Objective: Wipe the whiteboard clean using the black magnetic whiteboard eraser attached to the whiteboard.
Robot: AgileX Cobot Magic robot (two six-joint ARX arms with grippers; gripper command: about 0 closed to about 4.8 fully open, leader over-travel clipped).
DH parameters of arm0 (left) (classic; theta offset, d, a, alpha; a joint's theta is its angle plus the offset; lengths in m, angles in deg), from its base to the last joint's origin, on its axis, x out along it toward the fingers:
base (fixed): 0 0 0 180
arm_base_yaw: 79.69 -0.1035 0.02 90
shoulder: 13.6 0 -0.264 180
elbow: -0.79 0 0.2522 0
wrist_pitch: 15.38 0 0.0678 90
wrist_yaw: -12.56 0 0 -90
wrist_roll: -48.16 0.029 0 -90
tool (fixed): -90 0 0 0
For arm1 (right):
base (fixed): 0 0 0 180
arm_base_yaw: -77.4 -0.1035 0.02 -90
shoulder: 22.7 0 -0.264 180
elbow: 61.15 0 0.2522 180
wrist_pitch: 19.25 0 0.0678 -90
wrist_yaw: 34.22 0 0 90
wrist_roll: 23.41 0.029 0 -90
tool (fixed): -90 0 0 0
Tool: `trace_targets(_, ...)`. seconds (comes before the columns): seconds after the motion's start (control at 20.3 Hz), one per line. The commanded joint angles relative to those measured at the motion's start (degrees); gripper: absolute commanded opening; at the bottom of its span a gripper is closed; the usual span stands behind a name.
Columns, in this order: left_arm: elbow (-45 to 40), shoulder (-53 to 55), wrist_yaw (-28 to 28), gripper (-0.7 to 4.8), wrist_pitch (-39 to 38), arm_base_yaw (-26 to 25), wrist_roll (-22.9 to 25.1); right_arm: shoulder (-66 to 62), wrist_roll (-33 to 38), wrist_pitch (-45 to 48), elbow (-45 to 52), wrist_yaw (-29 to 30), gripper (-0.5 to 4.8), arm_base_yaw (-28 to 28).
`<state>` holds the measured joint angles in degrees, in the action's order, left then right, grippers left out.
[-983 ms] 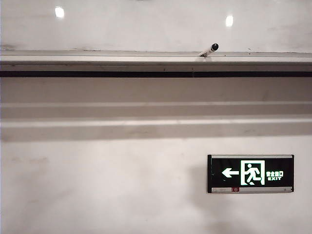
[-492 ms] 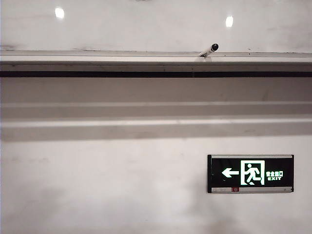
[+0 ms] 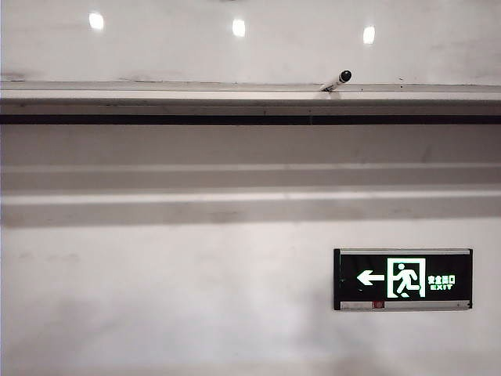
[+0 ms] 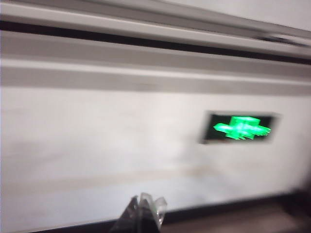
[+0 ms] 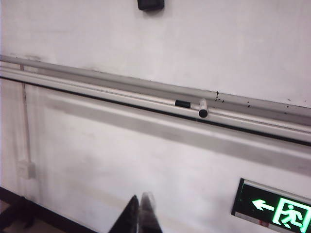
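My left gripper (image 4: 143, 206) shows only in its own wrist view, as clear, blurred fingertips pressed together with nothing between them, held out in front of the wall (image 4: 97, 145) below the board. My right gripper (image 5: 140, 206) is likewise seen only in its wrist view: two dark tips closed on each other, pinching nothing, held off from the wall under the ledge (image 5: 121, 87). Neither gripper appears in the exterior view. The whiteboard (image 3: 235, 55) runs across the top of that view, glossy grey-white, with three bright light spots on it and faint smudges, and the long silver ledge (image 3: 156, 92) edges it along the bottom. A marker (image 3: 337, 80) with a black cap lies on the ledge, tilted, right of the middle; my right wrist view shows the same marker (image 5: 194, 104) end-on on the ledge. In that right wrist view the eraser (image 5: 150, 5), a black block cut by the frame edge, sits against the board (image 5: 218, 43), well above the ledge and well apart from both of my grippers. An exit sign (image 3: 402, 279) glows green on the wall (image 3: 156, 298) beneath the ledge, toward the right; the left wrist view shows the sign (image 4: 240, 127) as a green smear.
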<state>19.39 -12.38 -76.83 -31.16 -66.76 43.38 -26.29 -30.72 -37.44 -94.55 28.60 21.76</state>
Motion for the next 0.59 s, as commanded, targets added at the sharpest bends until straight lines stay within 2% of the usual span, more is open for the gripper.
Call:
trace_targets(0.05,-1.3,-1.0,6.4,-0.06,1.1,-8.7,0.1,0.0,0.0,-0.1,-0.2,0.1,0.13,0.0)
trace_targets(0.2,-3.3,-1.0,9.3,-0.06,1.0,-14.1,0.4,0.0,0.0,-0.1,-0.2,0.1,0.13,0.0)
trace_targets(0.39,-4.5,-1.0,9.4,-0.06,-0.9,-17.4,8.1,0.0,0.0,-0.1,-0.2,0.1,0.13,0.0)
trace_targets(0.59,-4.5,-1.0,2.8,-0.06,-0.9,-17.7,8.8,0.0,0.0,-0.1,-0.2,0.1,0.13,0.0)
